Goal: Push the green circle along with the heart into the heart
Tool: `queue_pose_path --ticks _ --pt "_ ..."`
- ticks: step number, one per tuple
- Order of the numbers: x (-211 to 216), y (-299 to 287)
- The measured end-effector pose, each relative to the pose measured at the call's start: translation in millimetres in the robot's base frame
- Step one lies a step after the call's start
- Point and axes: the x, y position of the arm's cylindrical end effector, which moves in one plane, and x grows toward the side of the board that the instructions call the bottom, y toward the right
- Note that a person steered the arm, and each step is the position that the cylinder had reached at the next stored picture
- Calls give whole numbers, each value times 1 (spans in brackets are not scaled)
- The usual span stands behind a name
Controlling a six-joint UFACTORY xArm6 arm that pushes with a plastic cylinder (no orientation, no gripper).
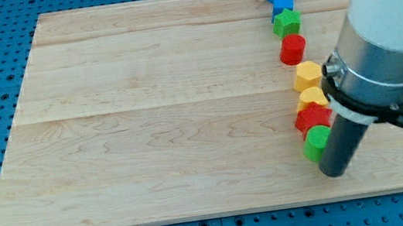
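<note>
My tip (336, 171) touches green circle (314, 145) on its right; no pincer fitted, state can't tell. Off-center shove risks circle slipping past red star (312, 119), scattering yellow heart (312, 99).

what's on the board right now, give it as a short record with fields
surface: wooden board
my tip, against the green circle's right side, near the view's bottom right
green circle, partly hidden by the rod
red star, just above the circle
yellow heart
yellow hexagon-like block
red cylinder
green star
blue block, partly hidden by the arm
layout: one column down the view's right
</note>
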Motion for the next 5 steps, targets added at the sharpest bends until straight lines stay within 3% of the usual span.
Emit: queue_pose_path --ticks 2,3,5 --pt "-2 8" --pt "20 30" --pt "-21 93"
